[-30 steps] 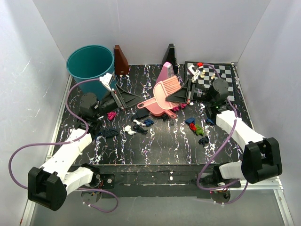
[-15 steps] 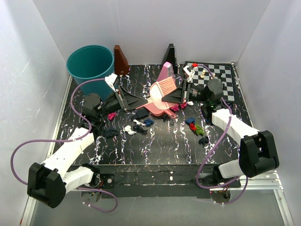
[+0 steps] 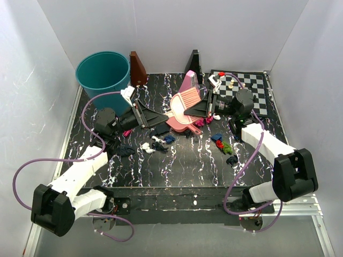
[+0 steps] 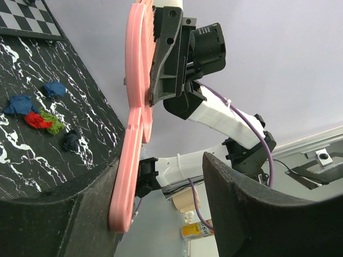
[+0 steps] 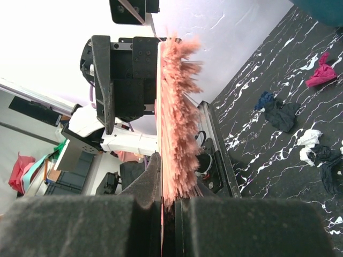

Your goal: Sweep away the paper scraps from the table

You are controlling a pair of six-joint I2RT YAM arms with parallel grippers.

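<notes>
Right fingers (image 5: 64, 225) clamped on brush (image 5: 174, 123). Left fingers (image 4: 252, 214) parted astride pink handle (image 4: 122, 176), one touching, not yet gripping. Centre handle, clamp firmly before working pan (image 3: 179, 122). Scraps (image 3: 161, 143) strewn mid-table (image 3: 182, 166), below pan; set pan lip flat, sweep toward it.

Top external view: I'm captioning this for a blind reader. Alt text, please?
The right end effector grips a pink brush by a pink dustpan above a black marbled table, facing the left end effector. Coloured paper scraps litter the table; a teal bin and chessboard stand behind.
</notes>
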